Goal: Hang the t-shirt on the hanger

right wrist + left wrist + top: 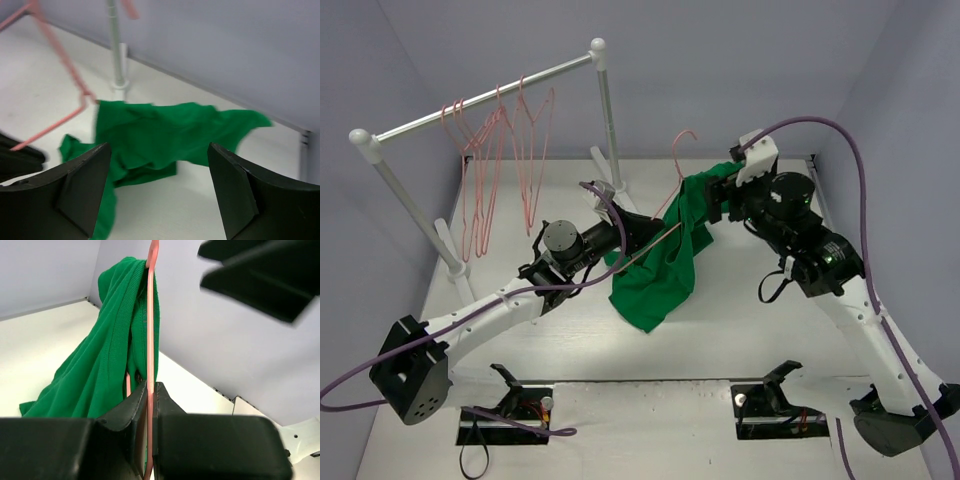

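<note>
The bright green, soft fabric t-shirt [655, 275] hangs bunched over one end of the thin pink wire hanger [150, 340], its tail on the white table [770, 340]. The left fingers [131, 407] pinch the wire tight. The right fingers [85, 180] gape, holding nothing. Tilt that slick wire and I'd expect the cloth to slide off. Pale lavender walls [740, 60] all round.

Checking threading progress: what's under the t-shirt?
One end of the hanger, with the t-shirt draped over it. The left claw pinches the bare wire. How far the wire runs inside the fabric is covered.
</note>
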Tool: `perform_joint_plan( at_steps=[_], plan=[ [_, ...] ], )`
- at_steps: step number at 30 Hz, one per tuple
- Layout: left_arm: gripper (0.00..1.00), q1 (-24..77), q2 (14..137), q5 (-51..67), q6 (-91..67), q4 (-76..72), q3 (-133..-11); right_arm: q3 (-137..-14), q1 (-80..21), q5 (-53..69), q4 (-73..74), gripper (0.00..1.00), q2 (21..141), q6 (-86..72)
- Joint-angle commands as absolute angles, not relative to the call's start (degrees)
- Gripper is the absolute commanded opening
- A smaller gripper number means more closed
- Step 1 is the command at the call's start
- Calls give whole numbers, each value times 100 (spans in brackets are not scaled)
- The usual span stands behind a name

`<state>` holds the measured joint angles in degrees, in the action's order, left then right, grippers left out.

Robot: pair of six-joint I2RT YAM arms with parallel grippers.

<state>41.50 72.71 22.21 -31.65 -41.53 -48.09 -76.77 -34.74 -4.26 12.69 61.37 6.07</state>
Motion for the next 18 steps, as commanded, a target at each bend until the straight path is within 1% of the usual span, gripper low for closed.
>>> perform_joint_plan(
  at_steps=[1,3,5,9,13,18],
  plan=[
    [0,4072,6990,2421,-3215,-4938,-4941,-8067,-2820,-194,1151,74,6130,1357],
    [0,4036,6910,2510,-3208,-4805,-4956,-8180,-2501,422,1151,74,6276,1642],
    [0,3986,6828,2611,-3255,-4748,-4934,-8191,-2311,686,1168,73,6444,2005],
    [0,3918,6694,2713,-3282,-4640,-4923,-8183,-2169,1588,1187,73,6640,2559],
    [0,3911,6612,2824,-3284,-4512,-4981,-8144,-2153,1846,1181,72,6862,3068],
    [0,3911,6613,3064,-3322,-4398,-5090,-8295,-2153,1970,1178,72,7120,3314]
  ],
)
